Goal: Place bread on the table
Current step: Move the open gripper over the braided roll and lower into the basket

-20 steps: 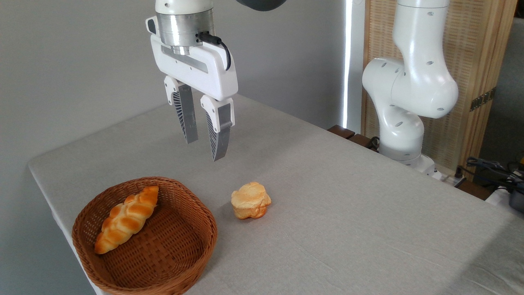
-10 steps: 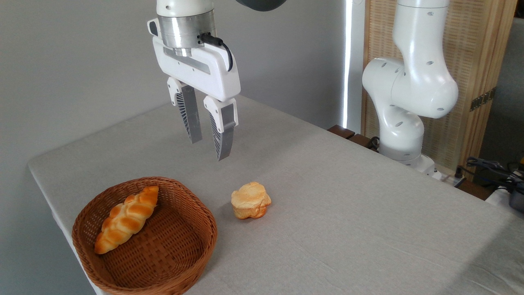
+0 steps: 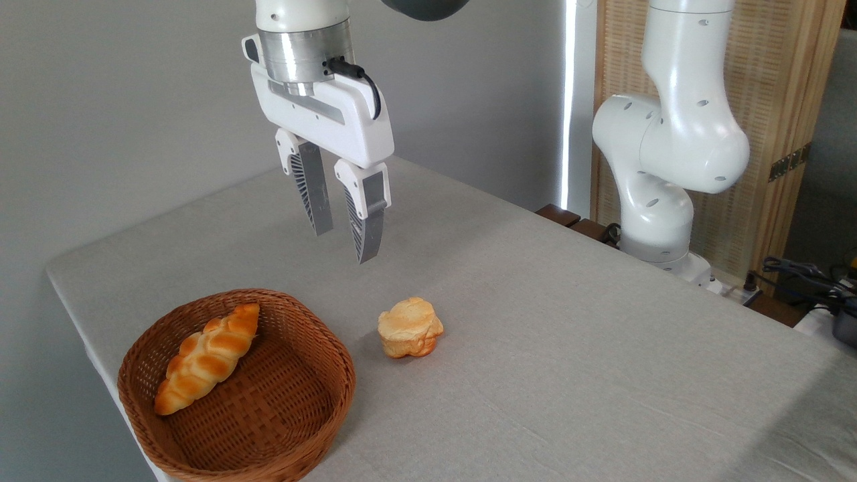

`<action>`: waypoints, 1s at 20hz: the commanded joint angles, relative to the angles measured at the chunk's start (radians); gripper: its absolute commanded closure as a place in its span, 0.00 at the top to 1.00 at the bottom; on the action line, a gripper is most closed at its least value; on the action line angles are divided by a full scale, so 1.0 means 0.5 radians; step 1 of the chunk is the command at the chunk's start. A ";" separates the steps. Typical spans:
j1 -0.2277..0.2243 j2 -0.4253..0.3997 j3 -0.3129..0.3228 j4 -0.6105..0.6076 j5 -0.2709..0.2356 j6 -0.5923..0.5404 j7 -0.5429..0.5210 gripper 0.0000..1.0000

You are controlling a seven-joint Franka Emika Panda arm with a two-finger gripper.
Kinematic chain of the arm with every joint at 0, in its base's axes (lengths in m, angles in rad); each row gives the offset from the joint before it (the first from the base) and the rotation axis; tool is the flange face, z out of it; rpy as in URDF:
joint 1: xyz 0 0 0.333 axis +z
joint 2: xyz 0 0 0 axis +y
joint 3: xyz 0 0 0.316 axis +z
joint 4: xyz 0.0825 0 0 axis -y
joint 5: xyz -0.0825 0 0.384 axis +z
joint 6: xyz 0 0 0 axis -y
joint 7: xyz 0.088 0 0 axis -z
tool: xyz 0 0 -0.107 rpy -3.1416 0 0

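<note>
The bread (image 3: pixel 207 358) is lying inside the basket (image 3: pixel 268 442) at the near left corner of the table (image 3: pixel 569 348), leaning along the basket's left wall with one tapered end pointing toward the far rim. The gripper (image 3: pixel 345 244) is hanging in the air above the table, farther back than the basket, holding nothing with its jaws fully open. A small round bun (image 3: pixel 409 327) is sitting on the cloth just right of the basket.
</note>
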 commanded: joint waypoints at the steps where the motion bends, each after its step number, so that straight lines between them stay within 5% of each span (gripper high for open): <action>1: -0.008 0.029 -0.019 0.020 -0.034 -0.001 -0.057 1.00; 6: -0.012 0.062 -0.016 0.008 -0.135 0.263 -0.308 1.00; 13: -0.036 0.197 -0.031 0.007 -0.147 0.726 -0.701 1.00; 20: -0.070 0.418 -0.080 0.004 -0.178 1.103 -0.787 1.00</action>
